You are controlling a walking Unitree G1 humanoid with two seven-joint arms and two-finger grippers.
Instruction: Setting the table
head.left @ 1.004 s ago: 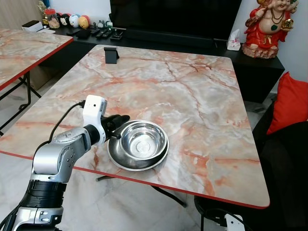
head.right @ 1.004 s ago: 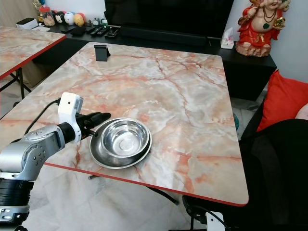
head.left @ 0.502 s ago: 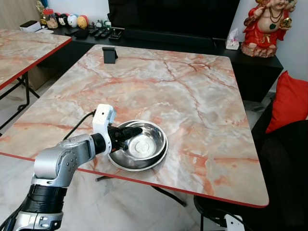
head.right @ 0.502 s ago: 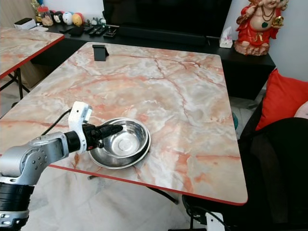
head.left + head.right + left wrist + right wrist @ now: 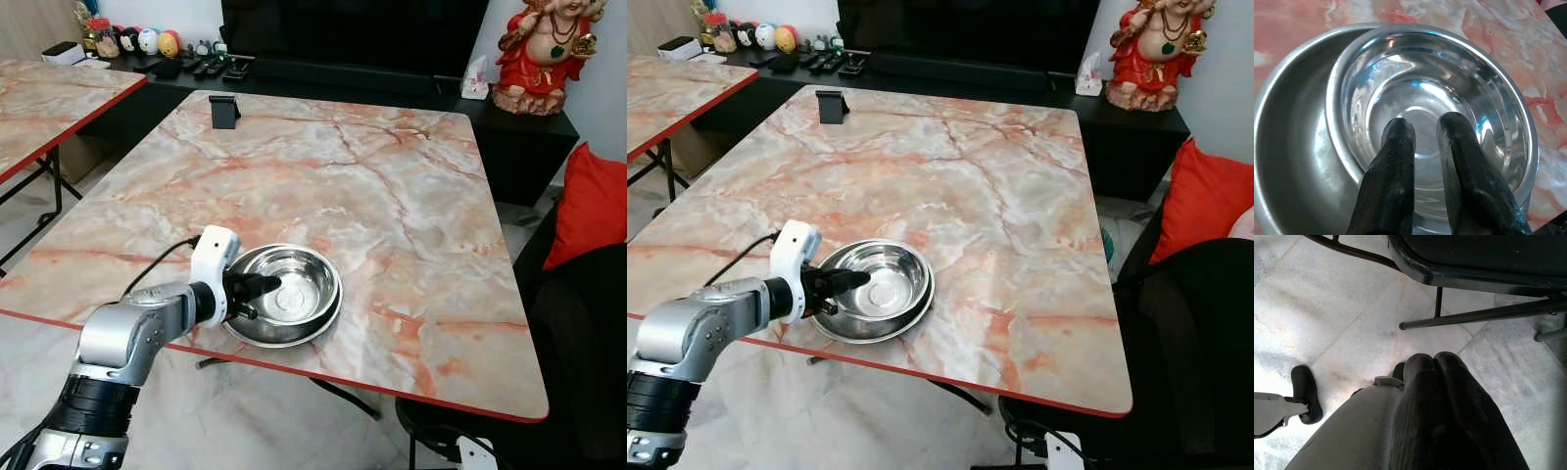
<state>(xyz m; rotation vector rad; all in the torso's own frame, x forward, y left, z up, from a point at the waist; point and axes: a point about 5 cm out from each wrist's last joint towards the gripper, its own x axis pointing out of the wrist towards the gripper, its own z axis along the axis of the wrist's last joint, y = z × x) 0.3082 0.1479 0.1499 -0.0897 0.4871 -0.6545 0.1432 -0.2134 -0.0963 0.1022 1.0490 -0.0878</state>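
1. Two black fingers of the left tool [image 5: 1422,128] reach over the near rim of the small bowl [image 5: 294,280] and point down into it. They sit close, with a thin gap between them, and they hold nothing.
2. The small bowl sits inside a bigger steel plate [image 5: 241,324]. It is pushed to the far side of the plate, so more of the plate shows on the robot's side.
3. Both dishes are near the front red edge of the marble surface [image 5: 392,186], a bit toward the robot's left.
4. My guess is the step in hand is to grab the small bowl by its rim. To do that well, the tool should open wider, put one finger inside the wall and one outside, and then squeeze. Steel is slippery, so lift slowly and keep it level.
5. The right tool [image 5: 1435,363] hangs idle by the floor with its fingers pressed together.
6. A black stand [image 5: 225,111] is at the far end, well apart from the dishes.
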